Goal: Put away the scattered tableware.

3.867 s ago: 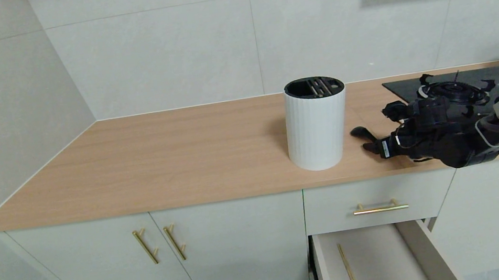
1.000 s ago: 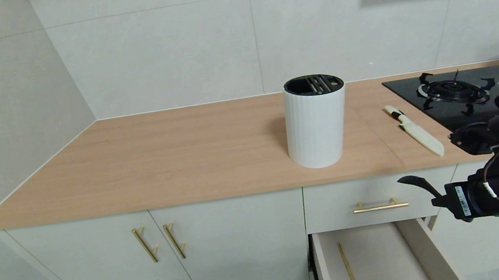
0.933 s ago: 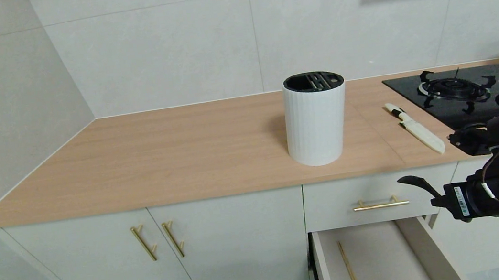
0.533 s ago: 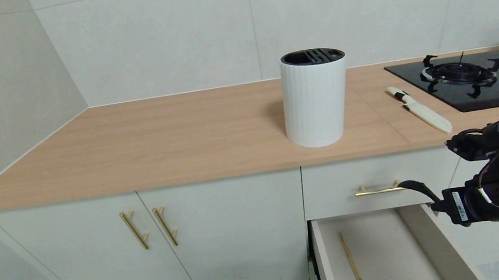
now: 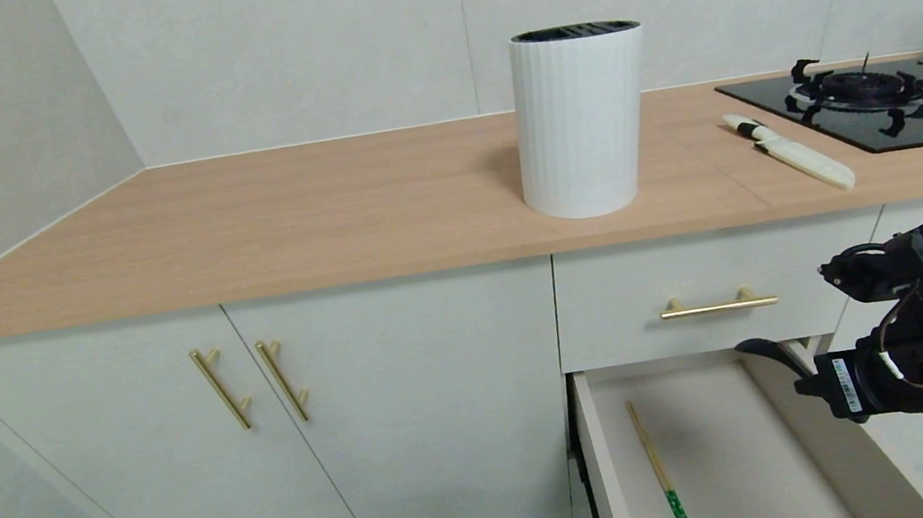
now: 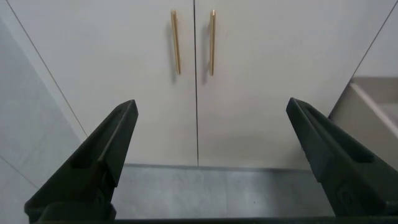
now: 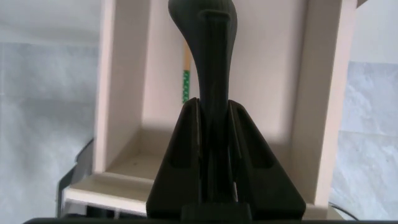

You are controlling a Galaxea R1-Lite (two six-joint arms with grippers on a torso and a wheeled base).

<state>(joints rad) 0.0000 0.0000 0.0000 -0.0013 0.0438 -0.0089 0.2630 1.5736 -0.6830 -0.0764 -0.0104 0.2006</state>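
The right gripper [image 7: 212, 115] has its fingers [image 7: 180, 149] clamped on a black utensil [image 5: 763, 348], rounded end forward, above the open drawer [image 5: 816, 444] near its right wall. A white label [image 5: 843, 398] on that gripper carries print too small to read. Chopsticks [image 5: 657, 474] with green patterned ends lie in the drawer. On the surface [image 5: 287, 219], a pale knife [image 5: 791, 151] lies between a white ribbed holder [image 5: 580, 123] and the cooktop [image 5: 878, 106]. The left gripper [image 6: 211, 107], fingers [image 6: 106, 155] spread wide and empty, faces the cabinet doors [image 6: 249, 93].
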